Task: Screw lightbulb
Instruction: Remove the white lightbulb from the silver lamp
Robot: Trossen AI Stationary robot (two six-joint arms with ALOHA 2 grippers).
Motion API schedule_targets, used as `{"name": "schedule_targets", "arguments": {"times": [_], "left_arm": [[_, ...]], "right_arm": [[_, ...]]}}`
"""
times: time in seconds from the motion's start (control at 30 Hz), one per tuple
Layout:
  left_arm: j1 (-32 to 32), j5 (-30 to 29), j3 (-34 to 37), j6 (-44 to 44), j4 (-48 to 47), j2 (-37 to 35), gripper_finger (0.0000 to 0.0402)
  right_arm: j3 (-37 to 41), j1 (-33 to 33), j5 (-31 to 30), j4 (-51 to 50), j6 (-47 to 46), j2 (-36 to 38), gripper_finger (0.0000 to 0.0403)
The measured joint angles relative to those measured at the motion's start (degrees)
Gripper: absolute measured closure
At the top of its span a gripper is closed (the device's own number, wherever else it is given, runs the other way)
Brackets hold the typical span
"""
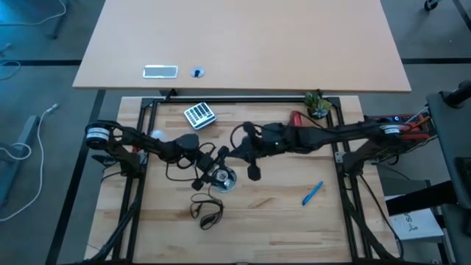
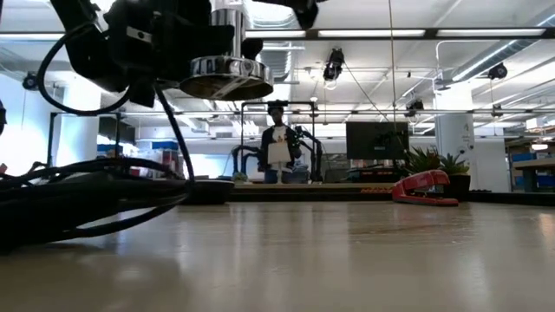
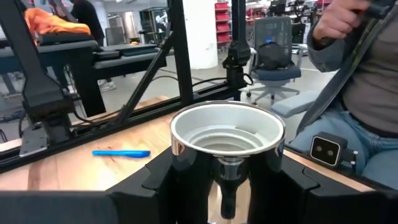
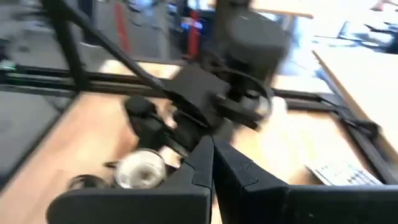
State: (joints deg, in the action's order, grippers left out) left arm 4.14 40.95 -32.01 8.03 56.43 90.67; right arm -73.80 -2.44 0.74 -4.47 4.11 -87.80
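My left gripper (image 1: 213, 171) holds the round shiny silver socket (image 3: 227, 134), which also shows in the high view (image 1: 224, 179) and, lifted above the table, in the low view (image 2: 227, 82). Its black cord (image 1: 208, 210) trails onto the table. My right gripper (image 4: 212, 163) is shut and empty, close to the socket on its right side (image 1: 252, 171). A small whitish thing (image 1: 156, 135) lies by my left arm; it may be the lightbulb, but I cannot tell. My left gripper pinches the socket between its two fingers (image 3: 163, 180), which stand on opposite sides of the silver shell just below its rim (image 3: 180, 149). The open mouth faces the wrist camera. The socket is lifted clear of the table, and the cord hangs slack.
A red stapler (image 1: 296, 118) and a small plant (image 1: 318, 104) stand at the far right. A calculator (image 1: 199, 115) lies at the far left, a blue pen (image 1: 313, 193) at the near right. A person (image 3: 367, 93) sits beyond the table's edge.
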Motion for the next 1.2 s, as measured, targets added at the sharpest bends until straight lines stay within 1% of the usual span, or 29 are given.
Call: {"name": "schedule_targets", "arguments": {"times": [0.07, 0.13, 0.3, 0.43, 0.57, 0.63, 0.67, 0.73, 0.83, 1.03, 1.1, 1.2], "left_arm": [[0.0, -0.1, 0.0, 0.0, 0.4, -0.1, 0.0238], [0.0, -2.4, 0.0, -0.2, 0.6, -0.2, 0.0238], [0.0, -12.8, 0.1, -0.3, -0.2, -0.5, 0.0237], [0.0, -22.3, 0.2, 2.8, -2.9, -0.5, 0.0236], [-0.1, -32.5, 0.2, 8.0, -5.7, 0.9, 0.0239], [0.0, -35.9, 0.3, 9.0, -5.8, 2.6, 0.0239], [0.1, -36.7, 0.3, 9.1, -5.7, 3.4, 0.0239], [0.3, -37.4, -0.1, 9.3, -5.1, 5.4, 0.0238], [0.7, -38.1, -0.7, 7.9, 0.4, 8.8, 0.0238], [1.1, -45.0, -2.2, 2.5, 11.1, 17.4, 0.024], [1.2, -46.0, -3.5, 0.9, 12.7, 20.4, 0.024], [1.2, -47.7, -5.6, 0.3, 12.2, 23.8, 0.024]], "right_arm": [[1.1, -0.7, -4.0, -2.3, -0.1, 1.8, 0.0402], [2.8, -1.4, -7.6, -3.0, -0.8, 4.0, 0.0402], [10.8, -2.7, -15.2, -3.1, -5.2, 9.4, 0.0402], [19.4, -2.9, -18.7, 3.4, -10.0, 12.9, 0.0403], [27.1, -2.9, -18.9, 13.4, -12.5, 14.4, 0.0403], [29.7, -2.9, -19.0, 17.3, -13.4, 14.7, 0.0403], [30.3, -2.9, -19.0, 19.5, -13.6, 14.7, 0.0403], [31.3, -2.9, -19.0, 20.3, -13.9, 14.7, 0.0403], [31.3, -2.9, -19.0, 20.7, -14.0, 14.5, 0.0403], [31.2, -2.9, -19.0, 22.7, -13.5, 14.6, 0.0403], [31.2, -2.9, -19.0, 23.4, -13.3, 14.6, 0.0403], [31.2, -3.0, -18.9, 23.2, -13.3, 14.6, 0.0403]]}}
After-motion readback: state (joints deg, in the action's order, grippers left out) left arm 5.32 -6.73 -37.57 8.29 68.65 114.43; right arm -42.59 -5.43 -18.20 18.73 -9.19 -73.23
